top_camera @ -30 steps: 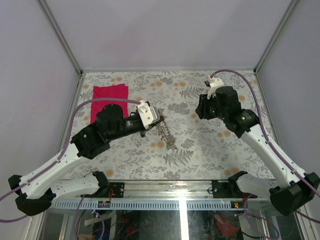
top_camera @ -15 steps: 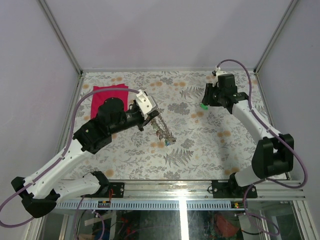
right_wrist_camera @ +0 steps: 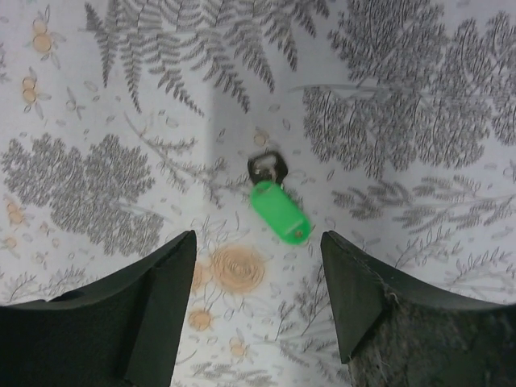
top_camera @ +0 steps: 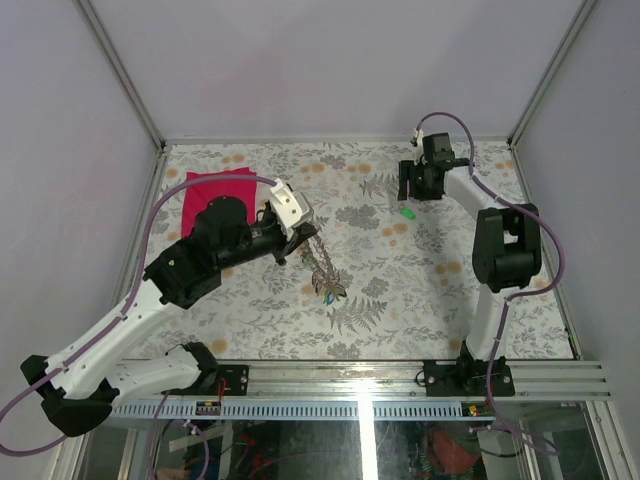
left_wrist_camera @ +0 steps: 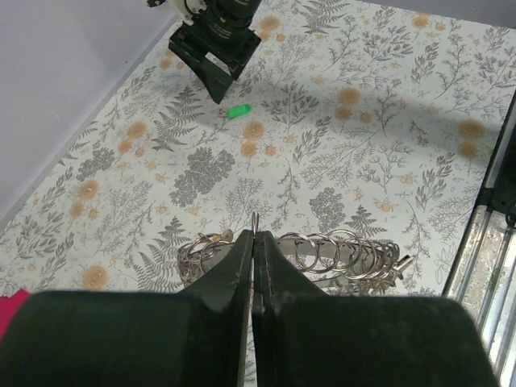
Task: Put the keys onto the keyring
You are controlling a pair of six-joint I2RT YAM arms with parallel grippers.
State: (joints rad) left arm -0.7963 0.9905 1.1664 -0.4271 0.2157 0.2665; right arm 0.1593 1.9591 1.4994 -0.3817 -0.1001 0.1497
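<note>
A fern-patterned table [top_camera: 400, 290] is enclosed by pale walls [top_camera: 330, 70]. The green key [right_wrist_camera: 280, 211] is laid on it, below the spread fingers of the right hand [right_wrist_camera: 256, 250], which has been shifted toward the far wall since a second ago. Well apart from this key, the keyring [left_wrist_camera: 339, 254] is clamped in the closed left hand [left_wrist_camera: 252, 242].

Bright, even light from overhead gives only soft shadows: a pale grey band lies on the cloth [right_wrist_camera: 419, 97] ahead of the right gripper [right_wrist_camera: 258, 239], where the green key [right_wrist_camera: 280, 211] looks slightly smeared. The left gripper's [left_wrist_camera: 253, 243] fingers loom dark and unfocused; the keyring [left_wrist_camera: 339, 254] just beyond glints
</note>
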